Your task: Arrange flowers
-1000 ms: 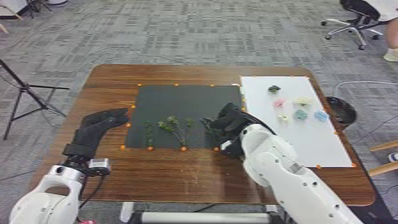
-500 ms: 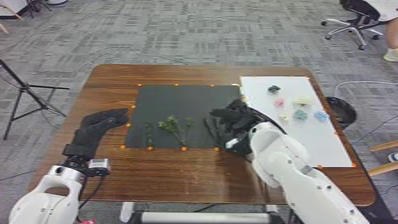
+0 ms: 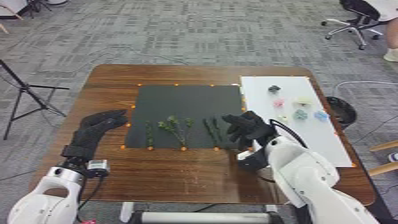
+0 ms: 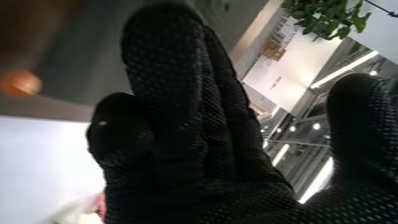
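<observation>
One big white rectangular sheet [image 3: 322, 147], my black fabric-gloved right hand [image 3: 250, 128] over its left edge, loosely open, holding zilch. Small pink flower head [image 3: 279, 102] sits on it, ahead and slightly right, so I'd go forward tbh.

Arms, two: left arm [image 3: 43, 206] and right arm [image 3: 304, 170], both in glossy white, rounded shells, the right marked with small dark round spots. Hands, two: left hand [image 3: 99, 121] and right hand [image 3: 250, 130], each in a black fabric glove. Glove surface, right hand [image 4: 191, 165]: coarse, mesh-like texture, flecked with small pale dots. Left wrist: black cuff [image 3: 78, 151]; small, boxy grey module [image 3: 99, 164]; thin black cable [image 3: 92, 192] below. Right wrist: looped black cable [image 3: 294, 134]; pale fitting [image 3: 245, 155].
</observation>
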